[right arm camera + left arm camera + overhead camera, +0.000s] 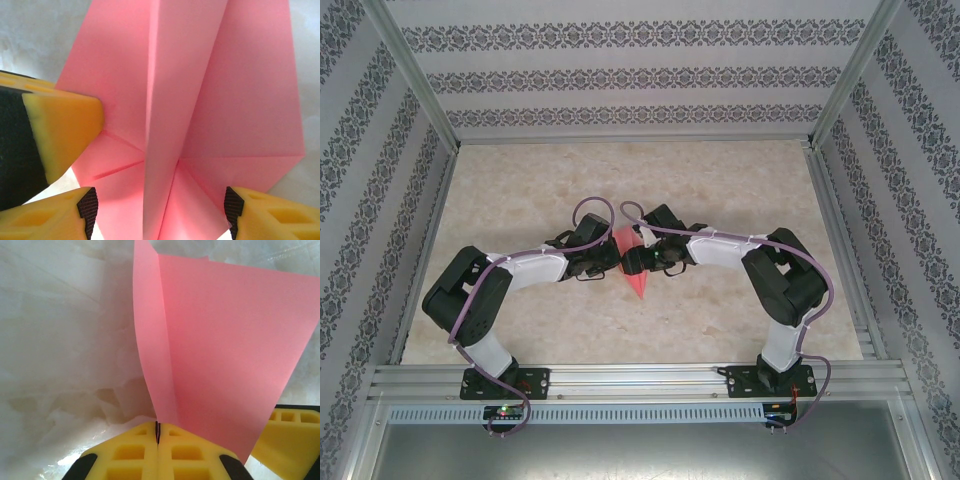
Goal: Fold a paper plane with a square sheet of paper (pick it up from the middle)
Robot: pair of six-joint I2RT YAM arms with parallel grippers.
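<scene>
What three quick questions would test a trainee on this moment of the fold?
1. True or false: the left gripper is shut on the pink paper.
2. Pick one. The right gripper is: A) shut on the paper; B) open, with a finger on each side of the paper; C) parked far from the paper.
3. Fill in: in the top view, the paper's pointed tip faces ___ the arm bases (toward / away from).

Key: 1 true; 2 B; 3 toward.
</scene>
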